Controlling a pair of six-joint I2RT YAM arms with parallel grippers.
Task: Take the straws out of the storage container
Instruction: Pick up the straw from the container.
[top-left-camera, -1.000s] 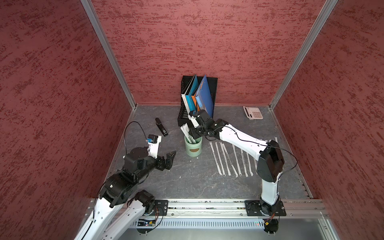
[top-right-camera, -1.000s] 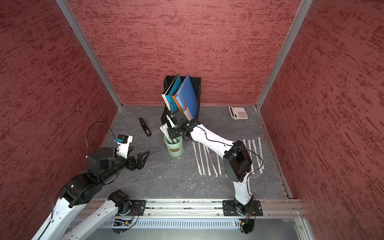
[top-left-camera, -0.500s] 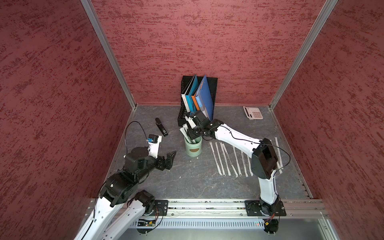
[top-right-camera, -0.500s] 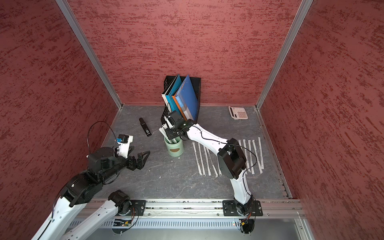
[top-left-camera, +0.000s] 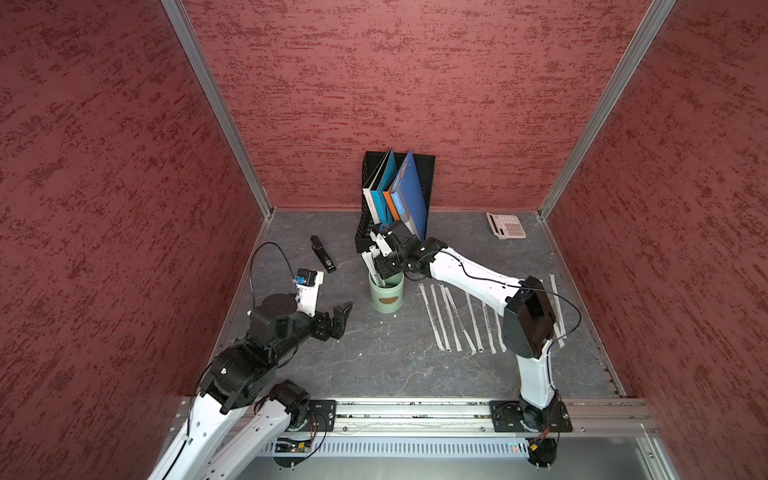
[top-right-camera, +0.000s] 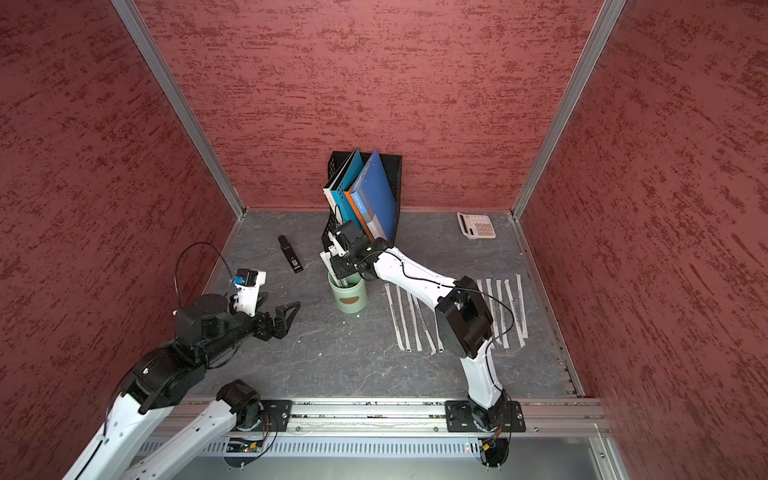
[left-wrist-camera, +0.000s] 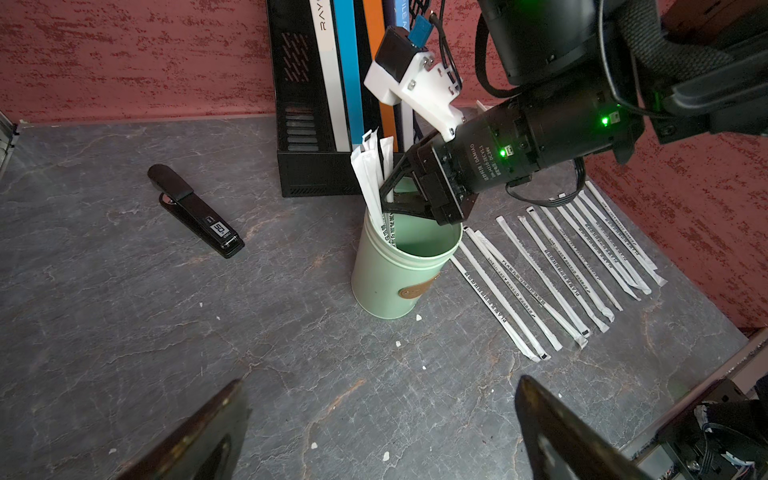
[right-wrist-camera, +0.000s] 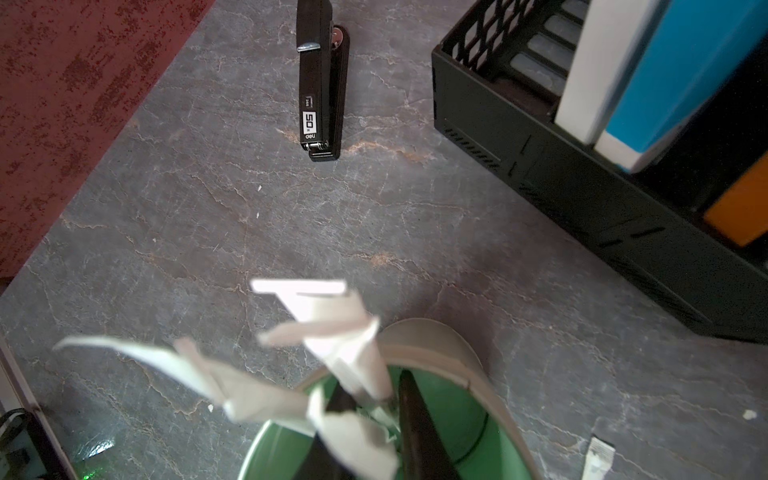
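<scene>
Fingers (left-wrist-camera: 199, 436) of the left claw (left-wrist-camera: 378, 434) are standing wide apart, gripping nothing, hovering over the table (top-left-camera: 374, 365) at about nine o'clock from the cup (top-left-camera: 386, 297). A black stapler (top-left-camera: 323, 254) is lying flat at ten o'clock from it. The cup is standing upright near the table's middle, and a small bunch of straws (left-wrist-camera: 370, 174) is leaning out of it toward eleven o'clock. The right claw (left-wrist-camera: 388, 203) is reaching into the cup's mouth, jaws drawn narrow but not yet pinching the straws. A black file rack (top-left-camera: 426, 174) at twelve o'clock is holding upright folders (top-left-camera: 409, 195) in white, blue and orange. Loose straws (top-left-camera: 453, 316) are lying side by side at three o'clock, and a calculator (top-left-camera: 506, 225) is sitting at two o'clock.
</scene>
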